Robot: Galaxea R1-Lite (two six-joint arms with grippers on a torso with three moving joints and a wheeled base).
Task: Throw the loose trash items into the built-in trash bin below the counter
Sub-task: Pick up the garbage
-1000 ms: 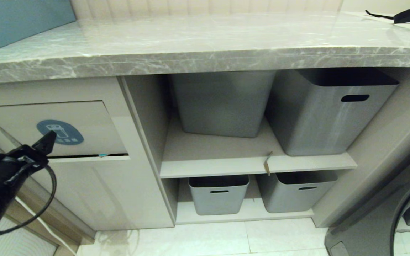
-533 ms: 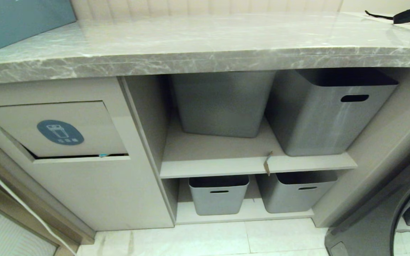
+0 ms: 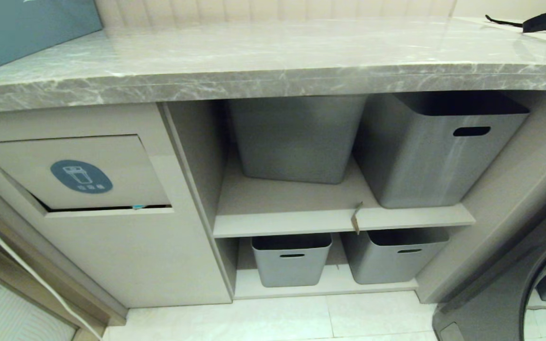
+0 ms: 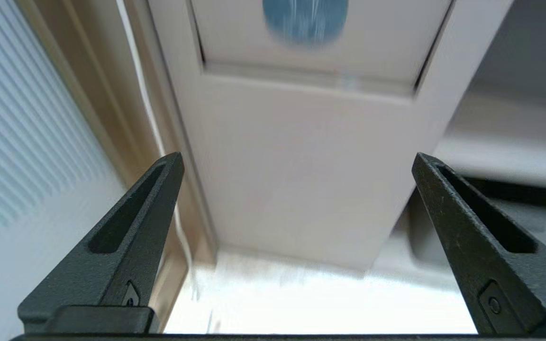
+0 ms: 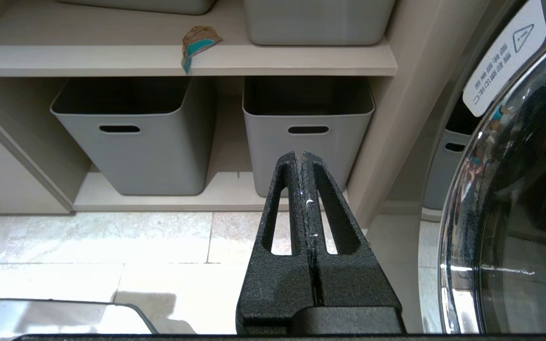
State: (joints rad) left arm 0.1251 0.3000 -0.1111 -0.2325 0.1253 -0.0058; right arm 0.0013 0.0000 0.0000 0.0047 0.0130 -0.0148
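The left gripper (image 4: 296, 161) hangs low with its two black fingers (image 4: 133, 232) spread as wide as they go and nothing between them. Straight ahead of it and higher up is the beige front of the built-in trash bin (image 4: 301, 156), whose flap (image 3: 76, 173) with the blue oval sticker (image 4: 305, 21) stands tilted a little, leaving a dark gap along its lower edge where a teal speck (image 3: 137, 206) shows. Above the bin runs the counter (image 3: 273, 61). The right gripper (image 5: 300, 161) is parked near the floor with its fingers pressed together on nothing. Ahead of it and higher, one of the loose trash items (image 5: 197, 43), a tan scrap with a teal side, lies on the shelf's front edge above two grey tubs (image 5: 131, 137), partly hanging over. Beside that gripper is a washing machine door (image 5: 514, 189).
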